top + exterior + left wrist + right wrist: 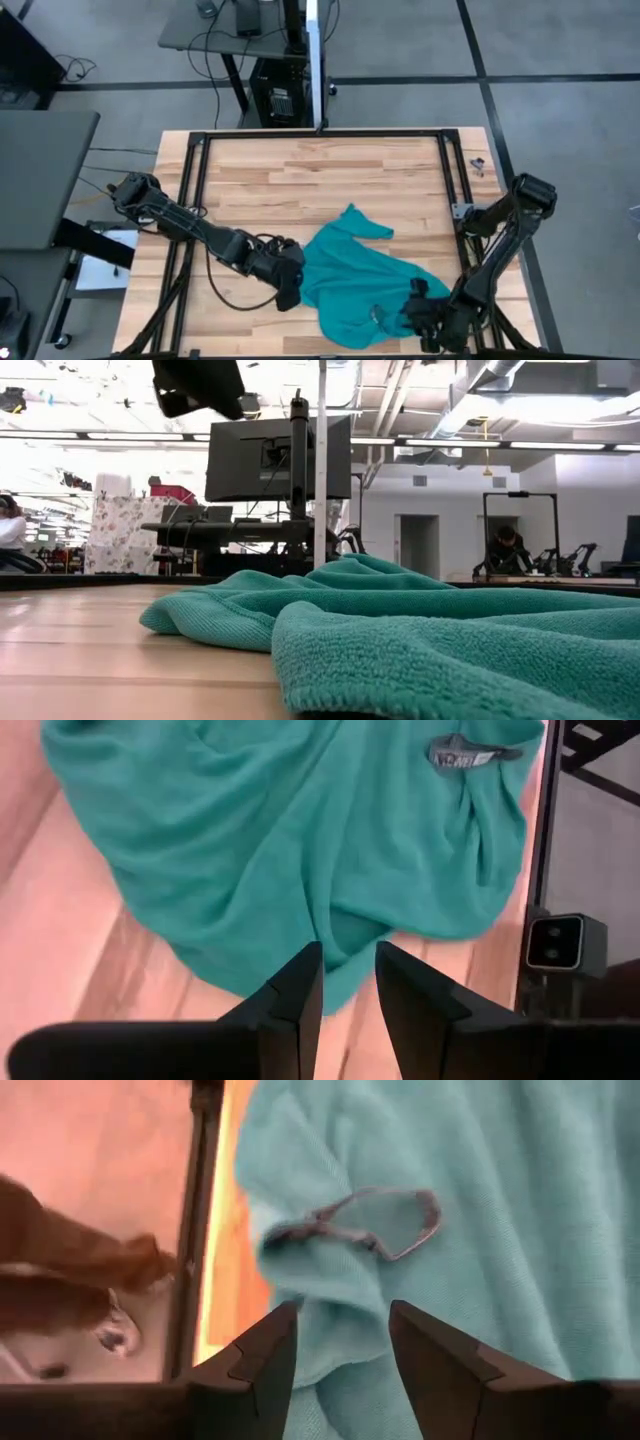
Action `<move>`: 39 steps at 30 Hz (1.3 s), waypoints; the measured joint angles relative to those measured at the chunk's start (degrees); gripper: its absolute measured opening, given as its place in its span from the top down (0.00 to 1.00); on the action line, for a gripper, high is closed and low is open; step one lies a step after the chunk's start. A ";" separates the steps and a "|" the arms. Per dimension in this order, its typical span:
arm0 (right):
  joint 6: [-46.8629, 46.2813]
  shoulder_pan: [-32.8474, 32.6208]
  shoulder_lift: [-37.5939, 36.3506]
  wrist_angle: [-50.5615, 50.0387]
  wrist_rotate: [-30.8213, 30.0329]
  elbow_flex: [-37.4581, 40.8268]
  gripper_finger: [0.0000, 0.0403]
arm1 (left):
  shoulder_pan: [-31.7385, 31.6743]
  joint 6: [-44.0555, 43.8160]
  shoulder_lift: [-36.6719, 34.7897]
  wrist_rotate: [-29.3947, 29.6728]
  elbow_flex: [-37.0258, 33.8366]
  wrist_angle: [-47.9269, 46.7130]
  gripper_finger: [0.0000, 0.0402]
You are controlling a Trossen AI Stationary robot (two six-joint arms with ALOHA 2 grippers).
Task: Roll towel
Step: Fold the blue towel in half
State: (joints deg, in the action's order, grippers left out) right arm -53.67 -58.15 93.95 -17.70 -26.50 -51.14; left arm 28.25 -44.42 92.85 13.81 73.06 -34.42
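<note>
The teal towel (355, 275) lies crumpled on the wooden table near its front edge, with folds and a raised corner toward the far side; it fills the low view (400, 630). Its pale loop tag (370, 1225) lies on top near the right front edge and also shows in the left wrist view (465, 755). My left gripper (290, 297) is raised at the towel's left edge, open by a narrow gap, and a towel corner (340, 955) lies below the fingertips. My right gripper (413, 295) is open at the towel's right front edge, its fingers above a fold (340, 1310).
A black metal frame (190, 200) runs around the tabletop, and its front rail (195, 1230) lies close by my right gripper. A small camera block (555, 942) sits at the front edge. Bare wood (320, 170) lies on the far half of the table.
</note>
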 joint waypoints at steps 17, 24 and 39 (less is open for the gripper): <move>9.17 -1.43 10.33 -6.75 0.79 -11.24 0.57 | 1.42 0.26 0.39 -0.04 -0.85 9.49 0.80; 9.16 -2.73 9.71 -8.64 0.89 -13.46 0.58 | -1.98 4.98 9.00 -5.31 -0.86 22.56 0.80; 8.10 0.70 14.61 -5.45 0.91 -13.61 0.62 | -8.94 4.77 22.62 -6.47 -0.58 25.31 0.80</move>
State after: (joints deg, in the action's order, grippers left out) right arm -45.58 -57.44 108.55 -23.15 -25.59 -64.76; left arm 19.31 -39.65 115.46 7.34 72.48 -9.11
